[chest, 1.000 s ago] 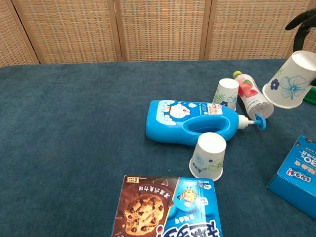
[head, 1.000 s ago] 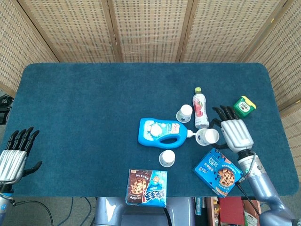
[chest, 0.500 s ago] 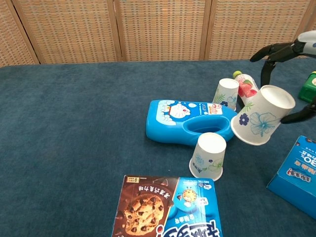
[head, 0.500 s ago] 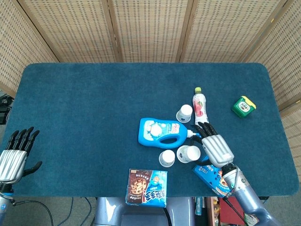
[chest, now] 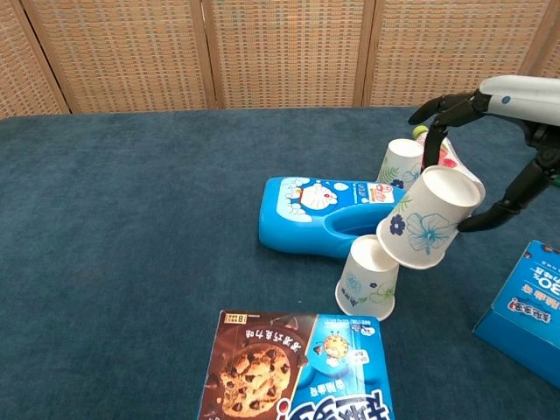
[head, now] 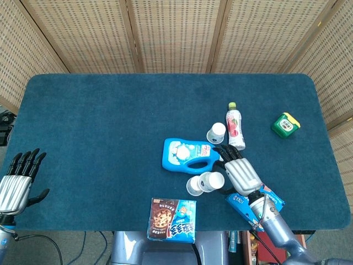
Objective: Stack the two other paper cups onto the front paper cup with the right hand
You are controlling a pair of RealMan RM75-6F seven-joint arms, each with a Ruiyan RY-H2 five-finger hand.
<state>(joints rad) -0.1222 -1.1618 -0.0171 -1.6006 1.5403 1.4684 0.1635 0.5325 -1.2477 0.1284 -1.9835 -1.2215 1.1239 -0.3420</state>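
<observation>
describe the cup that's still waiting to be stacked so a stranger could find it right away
Start at the blue detergent bottle lying on its side mid-table. Just behind its nozzle end, beside the pink-labelled drink bottle, a paper cup stands upside down. Unlike the front cup near the cookie box or the flowered cup held by the right hand, nothing touches it.

The front cup [chest: 367, 278] is hemmed in — the blue detergent bottle [chest: 337, 215] lies just behind it, the cookie box [chest: 297, 367] just in front. To its right the cloth [chest: 442, 306] lies bare up to the blue biscuit box [chest: 529, 315] — room to pass.
</observation>
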